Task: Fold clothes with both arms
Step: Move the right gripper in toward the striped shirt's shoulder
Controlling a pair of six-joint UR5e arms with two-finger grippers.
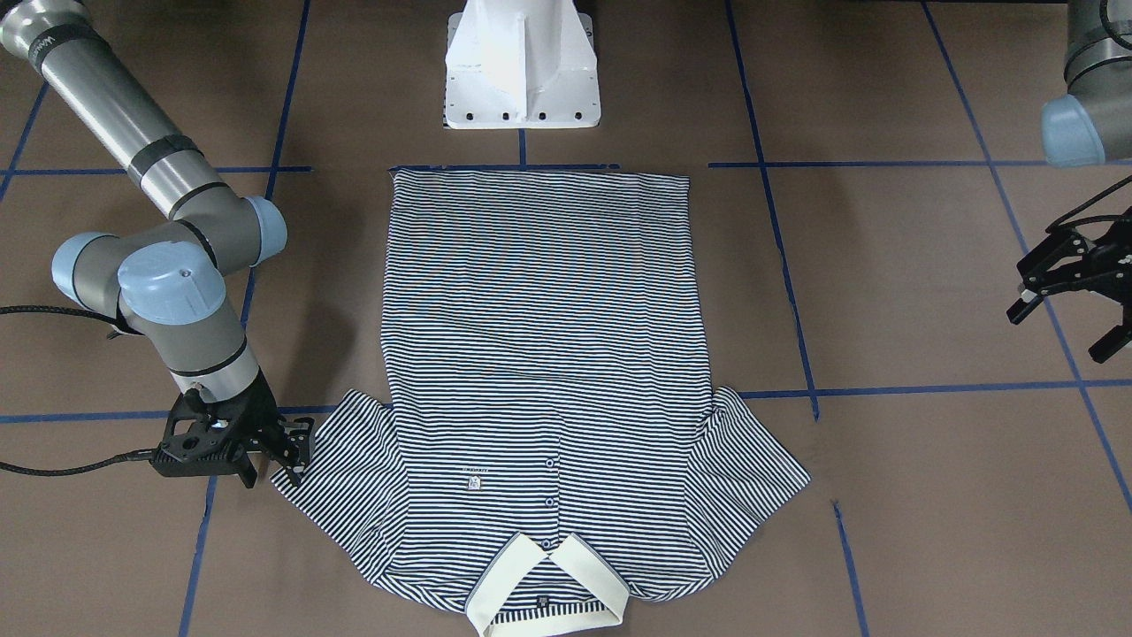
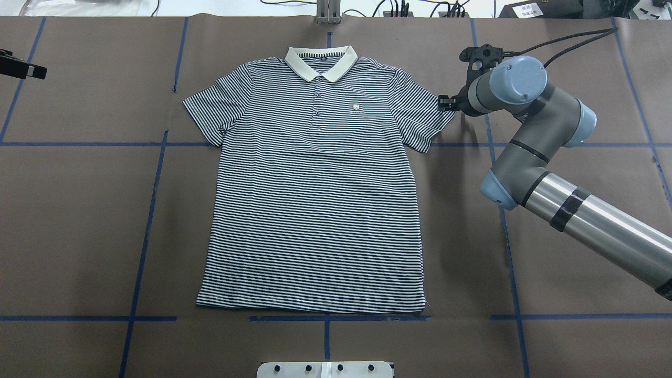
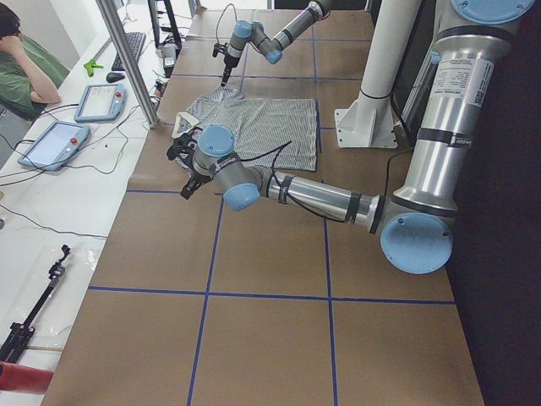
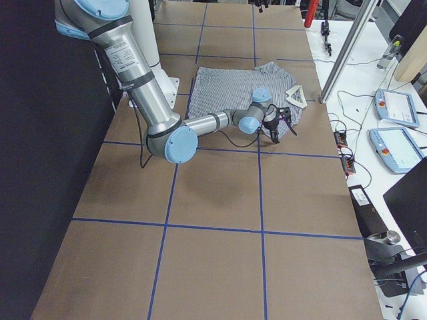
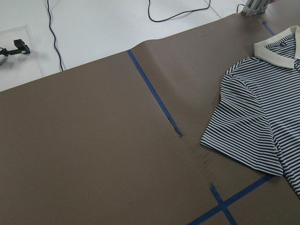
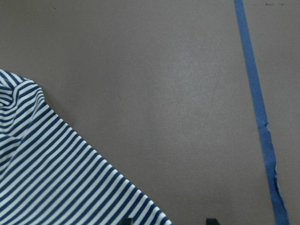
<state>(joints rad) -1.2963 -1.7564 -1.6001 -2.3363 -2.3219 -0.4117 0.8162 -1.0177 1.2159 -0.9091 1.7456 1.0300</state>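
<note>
The striped polo shirt (image 1: 544,354) lies flat and face up on the brown table, its cream collar (image 2: 321,62) at the far edge from the robot and both sleeves spread. My right gripper (image 1: 274,469) is low at the outer hem of the sleeve (image 2: 425,118) on the robot's right. It is closing, and in the right wrist view the sleeve hem (image 6: 47,173) runs down to the fingertips (image 6: 212,220). My left gripper (image 1: 1061,327) hangs open above bare table, well away from the other sleeve (image 5: 243,126), holding nothing.
The white pedestal base (image 1: 522,71) stands just behind the shirt's bottom hem. Blue tape lines (image 2: 152,210) grid the table. Beyond the collar edge there are a metal post (image 3: 127,59), teach pendants (image 3: 51,144) and a seated person (image 3: 21,59).
</note>
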